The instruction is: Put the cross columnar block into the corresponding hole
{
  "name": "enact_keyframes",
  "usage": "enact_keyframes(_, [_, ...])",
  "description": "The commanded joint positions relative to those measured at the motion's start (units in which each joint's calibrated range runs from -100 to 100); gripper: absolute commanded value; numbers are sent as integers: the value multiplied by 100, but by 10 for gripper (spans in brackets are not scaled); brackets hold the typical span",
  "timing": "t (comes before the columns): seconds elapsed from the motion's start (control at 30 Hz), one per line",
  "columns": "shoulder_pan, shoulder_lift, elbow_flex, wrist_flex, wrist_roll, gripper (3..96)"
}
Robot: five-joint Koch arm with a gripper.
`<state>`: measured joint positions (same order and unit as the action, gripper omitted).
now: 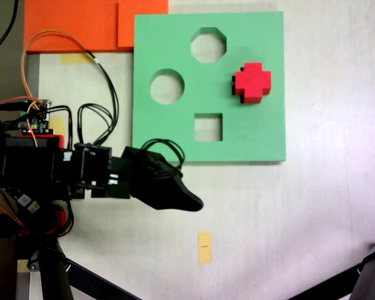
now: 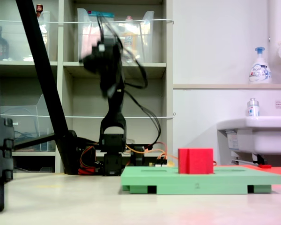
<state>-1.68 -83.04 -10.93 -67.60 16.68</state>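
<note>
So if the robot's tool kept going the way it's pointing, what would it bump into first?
Probably nothing: in the first exterior view the black tool points right and slightly down over bare table, passing below the light-green foam board. Its height is unclear.

One red block, one green board, four cutouts

Probably a lab or workroom: shelving stacked with clear storage bins, washbasin and soap dispenser alongside.
</note>
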Motion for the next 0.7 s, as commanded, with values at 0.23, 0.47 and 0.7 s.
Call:
enact_keyframes(0.23, [220, -1696, -8369, 9162, -1192, 497])
enact_keyframes(0.47, [327, -1696, -8907, 7631, -1201, 498])
enact_keyframes(0.7, [230, -1696, -8907, 6822, -1182, 493])
